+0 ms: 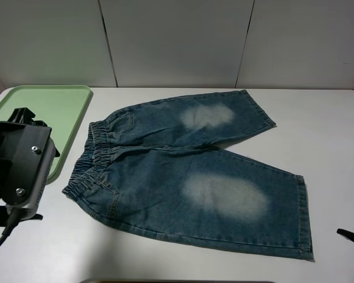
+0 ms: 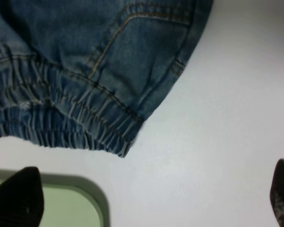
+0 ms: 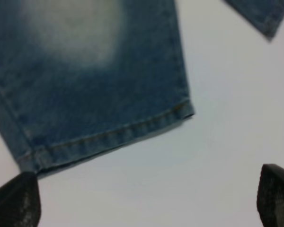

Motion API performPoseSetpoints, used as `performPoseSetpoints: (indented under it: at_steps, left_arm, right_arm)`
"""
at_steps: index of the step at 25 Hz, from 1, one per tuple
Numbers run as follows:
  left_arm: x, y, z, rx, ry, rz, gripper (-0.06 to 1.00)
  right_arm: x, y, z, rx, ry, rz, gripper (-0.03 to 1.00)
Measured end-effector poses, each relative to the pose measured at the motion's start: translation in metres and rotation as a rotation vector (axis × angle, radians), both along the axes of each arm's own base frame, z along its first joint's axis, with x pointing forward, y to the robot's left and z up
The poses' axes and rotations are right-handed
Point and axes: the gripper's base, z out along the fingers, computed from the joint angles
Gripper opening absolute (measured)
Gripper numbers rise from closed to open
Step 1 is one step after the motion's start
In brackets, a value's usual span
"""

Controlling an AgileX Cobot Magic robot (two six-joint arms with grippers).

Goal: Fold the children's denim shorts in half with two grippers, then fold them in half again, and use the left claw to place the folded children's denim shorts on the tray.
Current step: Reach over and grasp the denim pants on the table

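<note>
On the white table [image 1: 324, 135], denim shorts [image 1: 189, 177] lie flat, unfolded, waistband twd tray [image 1: 59, 103], legs pointing right. Tray sits far left, just beside waistband. L gripper [image 2: 151, 198] hovers near waistband corner, fingers spread wide, holding nothing. R gripper [image 3: 146, 198] by nearer leg's hem, also wide open, empty.

A smooth white bench [image 1: 324, 141] carries small blue-washed denim shorts [image 1: 183, 177], spread flat and unfolded. Their gathered waistband points toward a flat pale green plastic tray [image 1: 56, 109], which lies just beside them at the far left.
</note>
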Motion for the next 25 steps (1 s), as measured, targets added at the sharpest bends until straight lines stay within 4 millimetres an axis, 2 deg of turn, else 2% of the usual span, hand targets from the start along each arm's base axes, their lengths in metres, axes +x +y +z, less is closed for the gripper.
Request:
performPoseSetpoints:
  at_steps: [7, 13, 25]
  left_arm:
    - [0.009, -0.005, -0.019, 0.050, 0.064, -0.035, 0.95]
    - [0.014, -0.008, -0.037, 0.090, 0.135, -0.047, 0.95]
    - [0.030, -0.016, -0.057, 0.073, 0.098, -0.049, 0.95]
  right_arm:
    - [0.018, 0.015, -0.017, -0.073, 0.118, 0.101, 0.69]
    - [0.036, 0.028, -0.029, -0.066, 0.132, 0.123, 0.69]
    - [0.060, 0.044, -0.054, -0.069, 0.155, 0.151, 0.69]
